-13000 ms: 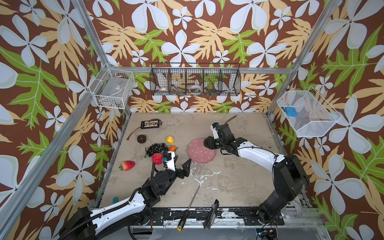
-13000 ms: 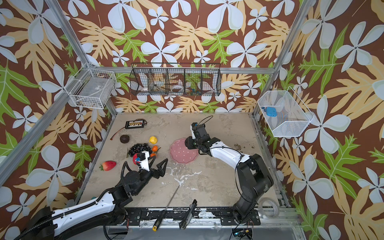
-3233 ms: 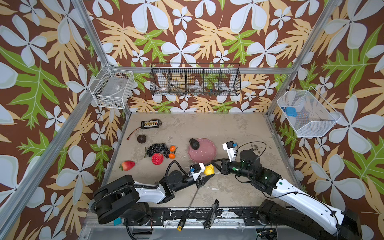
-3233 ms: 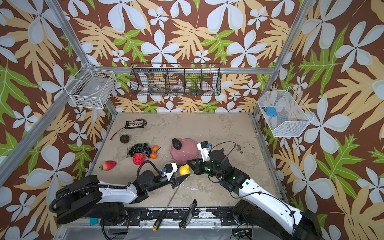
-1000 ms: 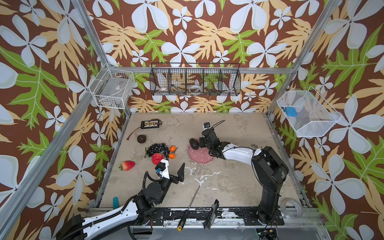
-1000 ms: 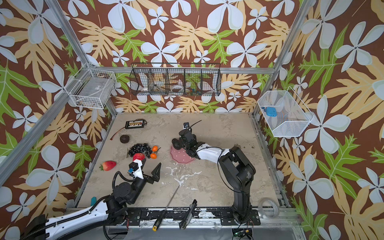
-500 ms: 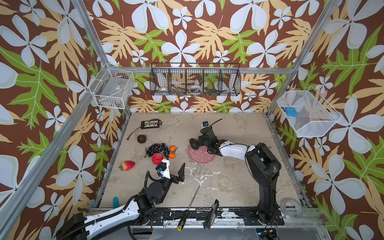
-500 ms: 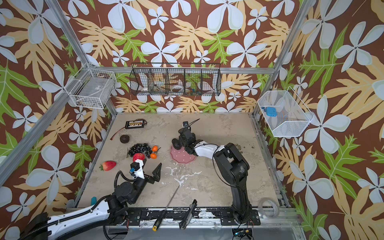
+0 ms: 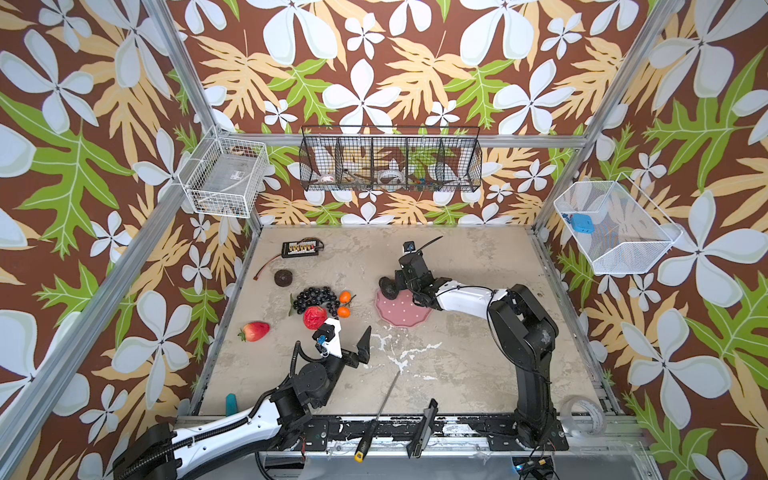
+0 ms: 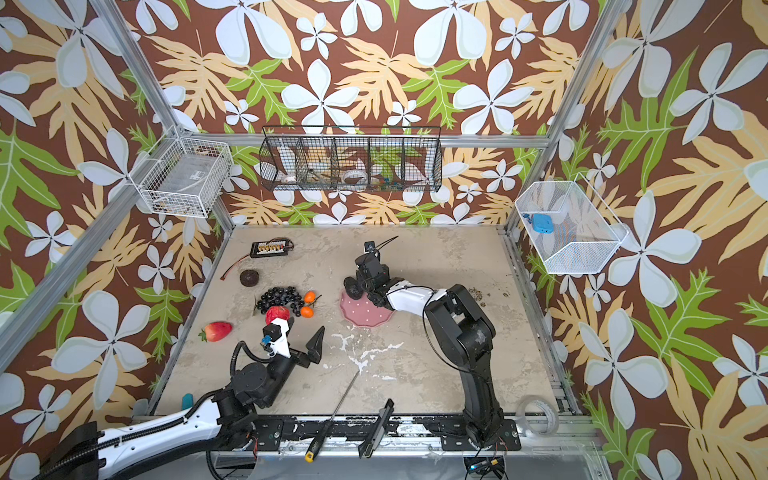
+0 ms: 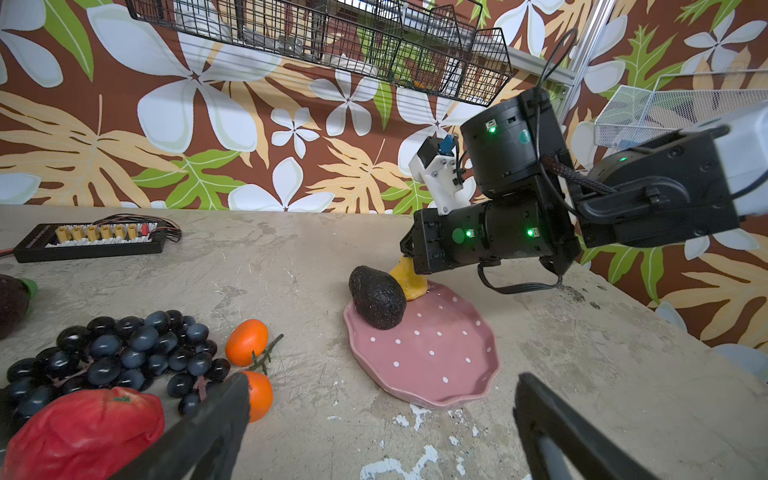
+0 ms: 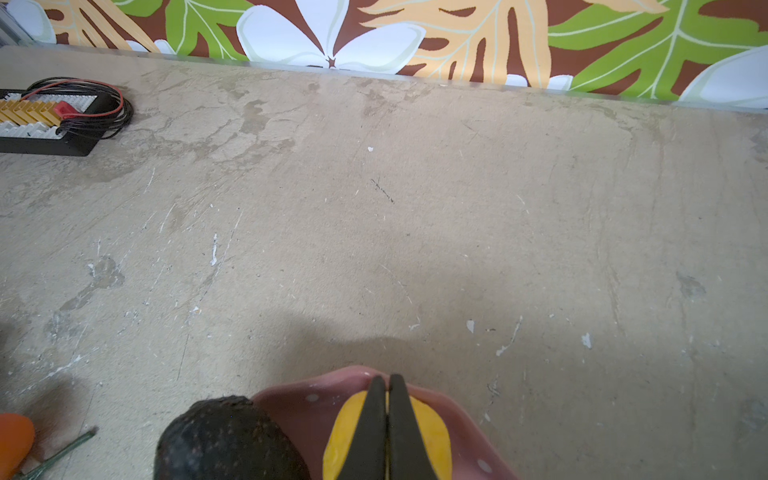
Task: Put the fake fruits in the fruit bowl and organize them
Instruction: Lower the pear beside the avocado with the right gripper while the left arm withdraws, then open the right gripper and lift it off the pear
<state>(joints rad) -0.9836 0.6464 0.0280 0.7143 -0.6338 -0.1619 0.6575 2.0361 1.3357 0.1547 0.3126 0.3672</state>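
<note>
- Pressing its two black fingers together tip to tip, the right gripper [image 12: 387, 380] is fully closed with nothing between them. It lies over the yellow lemon [image 12: 432, 432], which shows on either side of the fingers; whether they touch it cannot be told.
- The lemon sits inside the fruit bowl [image 9: 401, 316], at its far rim. The bowl is a pink, white-dotted dish just right of centre in the top left view and just left of centre in the top right view.
- The dark avocado [image 9: 388, 288] rests on the bowl's upper-left edge, right beside the lemon and partly over the rim.
- The left gripper [image 11: 382, 386] is spread as wide as it goes and holds nothing. It hovers over the table [image 9: 457, 365] at lower centre in both top views and faces the bowl.
- Left of the bowl, on the bare table, lies the dark grape bunch [image 9: 313, 297], with two oranges [image 9: 345, 296] on a twig at its right side.
- The red apple [image 9: 315, 317] is just below the grapes, close to the left arm's white camera mount.
- The red strawberry [image 9: 255, 331] lies alone farther left, near the table's left edge.
- A dark brown round fruit [image 9: 283, 277] sits above the grapes, and the black connector board [image 9: 301, 248] is toward the table's upper-left corner.
- A screwdriver [image 9: 376, 415] lies slanted across the table's front edge.
</note>
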